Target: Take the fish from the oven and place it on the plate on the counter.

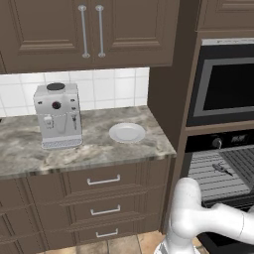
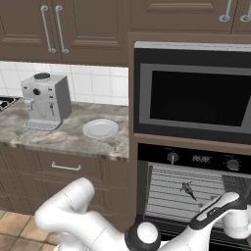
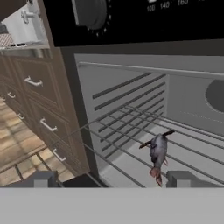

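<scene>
The gripper (image 3: pixel 113 178) points into the open oven (image 3: pixel 144 109), its two dark fingertips (image 3: pixel 43 178) spread wide apart with nothing between them. In the hand view, the fish (image 3: pixel 158 151), small, slender and dark grey, lies on a silver wire rack (image 3: pixel 131 140) just beyond the fingertips, nearer the right one, apart from both. The oven's round knob (image 3: pixel 89 13) sits above the cavity on its black front panel.

In the right base view, the white arm reaches from the lower left across to the oven mouth, and the hand (image 2: pixel 230 208) hangs low at the oven's right side. The fish (image 2: pixel 187 188) rests near the middle of the rack, just left of and above the hand. In the left base view the fish (image 1: pixel 221 169) shows as a tiny dark shape on the rack inside the oven (image 1: pixel 221 168).

Above the oven is a silver-framed appliance with a dark window (image 2: pixel 196 95). To the left, the marbled counter (image 1: pixel 30 154) carries a plain white plate (image 1: pixel 127 132), bare, and a silver coffee machine (image 1: pixel 57 115) well to the plate's left. Dark brown drawers (image 1: pixel 104 196) with silver handles sit under the counter, and brown wall cabinets (image 1: pixel 89 30) hang above.
</scene>
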{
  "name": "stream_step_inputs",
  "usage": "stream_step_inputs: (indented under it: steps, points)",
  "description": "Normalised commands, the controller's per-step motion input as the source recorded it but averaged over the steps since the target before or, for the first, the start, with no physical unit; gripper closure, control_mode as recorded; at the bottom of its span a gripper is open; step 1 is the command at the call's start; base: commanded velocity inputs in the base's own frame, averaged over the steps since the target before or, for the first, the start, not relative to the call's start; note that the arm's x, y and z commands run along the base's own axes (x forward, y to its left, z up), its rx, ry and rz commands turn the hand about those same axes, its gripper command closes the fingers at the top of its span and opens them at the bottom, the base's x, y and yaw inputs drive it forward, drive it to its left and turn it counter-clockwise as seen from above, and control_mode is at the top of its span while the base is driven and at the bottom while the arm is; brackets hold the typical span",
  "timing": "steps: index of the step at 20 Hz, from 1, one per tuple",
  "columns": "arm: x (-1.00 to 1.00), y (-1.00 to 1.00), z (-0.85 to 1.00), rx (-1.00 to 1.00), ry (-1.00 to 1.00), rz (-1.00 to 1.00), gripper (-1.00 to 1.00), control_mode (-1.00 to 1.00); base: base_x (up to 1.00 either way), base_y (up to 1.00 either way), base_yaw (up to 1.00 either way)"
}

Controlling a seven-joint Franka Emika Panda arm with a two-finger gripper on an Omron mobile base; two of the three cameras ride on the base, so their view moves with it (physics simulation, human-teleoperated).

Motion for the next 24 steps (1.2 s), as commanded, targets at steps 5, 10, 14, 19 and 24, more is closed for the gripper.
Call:
stream_step_inputs:
  steps: [5, 10, 14, 19, 24]
  points:
    - [0.25, 0.00, -0.22, 0.01, 0.00, -0.01, -1.00, -1.00, 0.00, 0.00, 0.00]
    - [0.34, 0.04, -0.36, 0.00, 0.00, 0.00, -1.00, -1.00, 0.00, 0.00, 0.00]
    - [0.39, 0.05, -0.27, 0.00, 0.00, -0.01, -1.00, -1.00, 0.00, 0.00, 0.00]
    - [0.36, 0.07, -0.26, 0.00, 0.00, -0.02, -1.00, -1.00, 0.00, 0.00, 0.00]
    - [0.17, 0.15, -0.38, 0.00, 0.00, -0.03, -1.00, -1.00, 0.00, 0.00, 0.00]
